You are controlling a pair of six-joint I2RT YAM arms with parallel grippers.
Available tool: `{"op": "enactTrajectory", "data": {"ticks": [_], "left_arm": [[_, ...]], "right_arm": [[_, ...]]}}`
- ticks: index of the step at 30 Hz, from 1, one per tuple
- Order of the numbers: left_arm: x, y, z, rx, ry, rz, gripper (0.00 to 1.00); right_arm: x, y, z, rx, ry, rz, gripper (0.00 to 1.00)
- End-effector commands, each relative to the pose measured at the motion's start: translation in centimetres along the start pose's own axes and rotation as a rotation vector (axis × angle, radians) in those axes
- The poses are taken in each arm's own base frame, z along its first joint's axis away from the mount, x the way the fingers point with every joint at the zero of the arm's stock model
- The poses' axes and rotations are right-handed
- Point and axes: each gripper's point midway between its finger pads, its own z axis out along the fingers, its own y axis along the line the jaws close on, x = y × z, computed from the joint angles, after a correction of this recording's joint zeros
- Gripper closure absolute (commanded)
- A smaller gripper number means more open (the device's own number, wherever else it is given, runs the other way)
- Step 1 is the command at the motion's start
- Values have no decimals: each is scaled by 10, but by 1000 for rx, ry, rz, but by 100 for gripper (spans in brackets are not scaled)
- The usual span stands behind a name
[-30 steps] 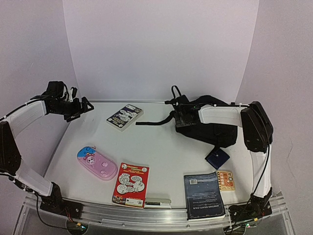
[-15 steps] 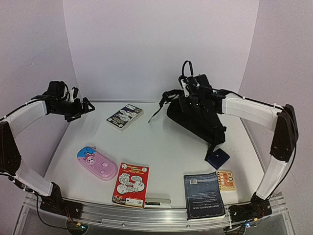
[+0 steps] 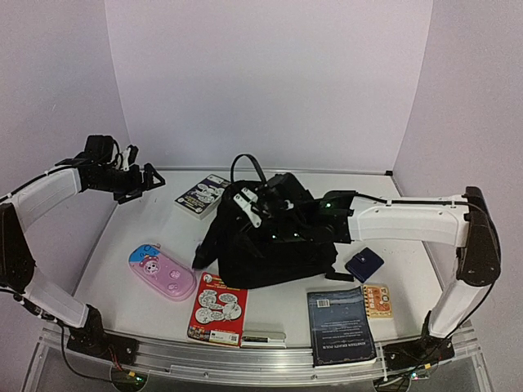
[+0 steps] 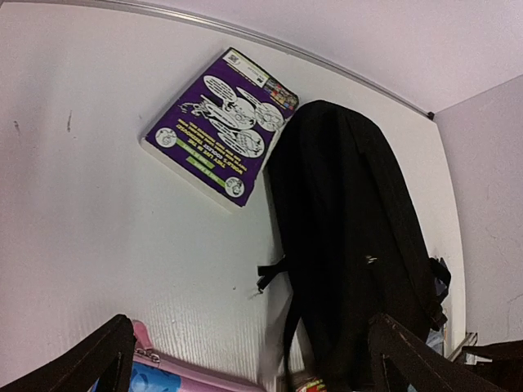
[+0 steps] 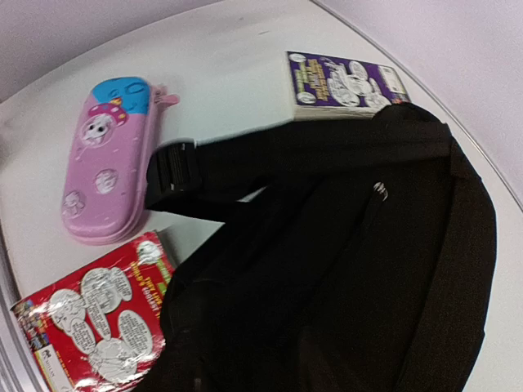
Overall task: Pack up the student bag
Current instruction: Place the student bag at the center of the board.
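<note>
We find the bag [image 3: 274, 245] in the middle of the bench [image 3: 147, 233], no longer at the far right edge and no longer hanging in the air under the right arm. It slumps between the purple book [image 3: 200, 194] behind it and the red book [image 3: 219, 308] in front, its near edge touching or just overlapping the red one, with the pink case [image 3: 161, 273] close on its left. The pouch [image 3: 364, 264] lies uncovered just beside it on the right. The right tool [image 3: 249, 207] hangs over the top of the bag; we cannot tell whether it grips the fabric or has let go. The left tool [image 3: 139, 183] hovers at the far left, jaws wide and empty. We judge the bag now sits within reach of both arms and near the things to pack, so opening it looks like the next job
</note>
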Motion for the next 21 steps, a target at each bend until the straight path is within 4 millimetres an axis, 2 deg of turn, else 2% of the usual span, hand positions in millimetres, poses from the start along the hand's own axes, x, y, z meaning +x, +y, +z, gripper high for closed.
{"op": "enactTrajectory", "data": {"ticks": [1,4,6,8,11,14,18,21], "left_arm": [[4,-23,11,67,23,49,0],[14,-39,26,122,74,30,0],[17,-54,37,180,118,-8,0],[18,-70,46,233,158,-39,0],[19,-87,65,252,205,-48,0],[31,-95,89,251,260,-63,1],[46,-97,120,267,332,-103,15],[56,-101,138,269,387,-112,18]], "right_arm": [[-22,-17,-34,68,-87,140,28],[-30,-34,-53,142,-131,263,14],[-30,-41,-58,171,-144,329,12],[-25,-44,-55,182,-136,388,11],[-15,-54,-34,179,-96,467,14],[-6,-60,-5,120,-39,544,21],[-1,-52,34,67,21,581,31],[1,-46,59,51,49,594,37]]}}
